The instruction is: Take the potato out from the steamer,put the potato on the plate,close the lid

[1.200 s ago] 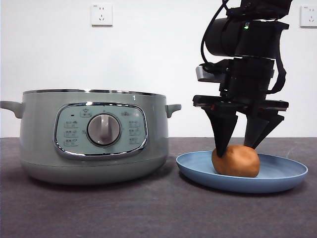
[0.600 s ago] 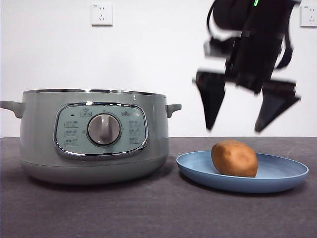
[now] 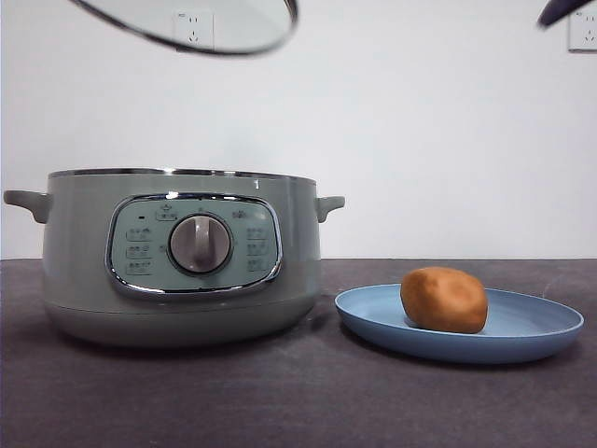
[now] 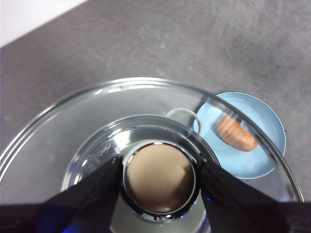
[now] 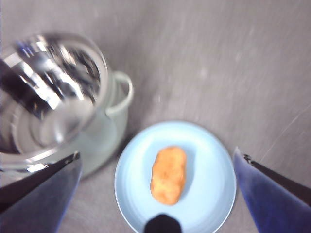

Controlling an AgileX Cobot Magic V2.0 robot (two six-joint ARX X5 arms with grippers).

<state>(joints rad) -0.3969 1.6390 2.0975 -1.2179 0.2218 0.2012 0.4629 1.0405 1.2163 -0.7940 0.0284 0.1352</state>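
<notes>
Overhead: left gripper (image 4: pixel 158 177) clamped on lid (image 3: pixel 191 28) knob above open steamer (image 3: pixel 177 257). Right gripper (image 5: pixel 158 187) apart, high over potato (image 3: pixel 444 300) lying on plate (image 3: pixel 550 327).

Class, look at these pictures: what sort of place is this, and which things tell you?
Probably a lab test bench with kitchen props: a bare grey table, a plain white wall with sockets, and a steamer.

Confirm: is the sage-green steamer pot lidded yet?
No, open. The glass lid hangs tilted above the sage-green steamer pot, clamped at its knob by the left gripper; the pot's chrome rim is uncovered.
</notes>
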